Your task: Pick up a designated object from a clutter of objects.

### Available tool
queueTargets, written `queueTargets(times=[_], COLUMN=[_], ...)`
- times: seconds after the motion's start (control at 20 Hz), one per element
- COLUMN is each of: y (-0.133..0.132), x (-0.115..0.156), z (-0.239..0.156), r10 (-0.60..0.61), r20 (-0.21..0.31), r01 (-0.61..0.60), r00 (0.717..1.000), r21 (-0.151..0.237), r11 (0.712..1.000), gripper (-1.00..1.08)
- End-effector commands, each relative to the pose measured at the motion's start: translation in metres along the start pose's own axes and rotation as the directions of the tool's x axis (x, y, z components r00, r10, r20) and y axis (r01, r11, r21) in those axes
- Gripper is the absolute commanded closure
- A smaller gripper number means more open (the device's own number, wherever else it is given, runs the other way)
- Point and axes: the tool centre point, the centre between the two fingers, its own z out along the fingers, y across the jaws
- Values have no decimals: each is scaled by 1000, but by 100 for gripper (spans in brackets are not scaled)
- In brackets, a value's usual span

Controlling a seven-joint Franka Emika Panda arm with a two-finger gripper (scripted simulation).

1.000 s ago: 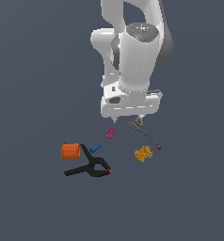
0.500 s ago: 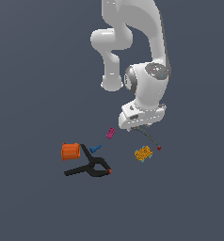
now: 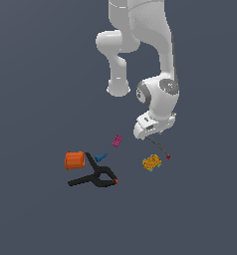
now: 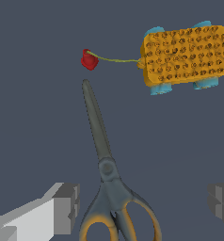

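Observation:
The scissors (image 4: 106, 160) lie flat, with long dark grey blades and tan-edged loop handles. My gripper (image 4: 144, 202) is open just above them. One finger (image 4: 63, 207) stands on one side of the handles and the other finger (image 4: 221, 200) well off on the opposite side, neither touching. In the exterior view the gripper (image 3: 149, 134) hangs low over the scissors (image 3: 159, 146), whose handles are hidden under the hand. The rest of the clutter lies around.
A yellow-orange block (image 4: 184, 54) (image 3: 152, 163) on blue wheels lies past the blade tip, tied by a string to a tiny red bit (image 4: 89, 60) (image 3: 168, 157). On the exterior view's left lie a pink block (image 3: 117, 141), blue piece (image 3: 101, 157), orange cylinder (image 3: 74, 160) and black clamp (image 3: 95, 177).
The arm has bent forward and lowered the hand toward the scissors. None of the objects has shifted.

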Motion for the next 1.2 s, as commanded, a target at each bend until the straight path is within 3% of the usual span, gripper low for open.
queueTargets(times=[0.0, 0.5, 1.15], y=[-7, -12, -13], x=[-4, -7, -8], z=[8, 17, 61], r10=[-15, -24, -26], r20=[-1, 1, 0], r01=[15, 24, 26], r00=[1000, 1000, 1000], r21=[4, 6, 7], r11=[1000, 1000, 1000], gripper=[-92, -92, -92])
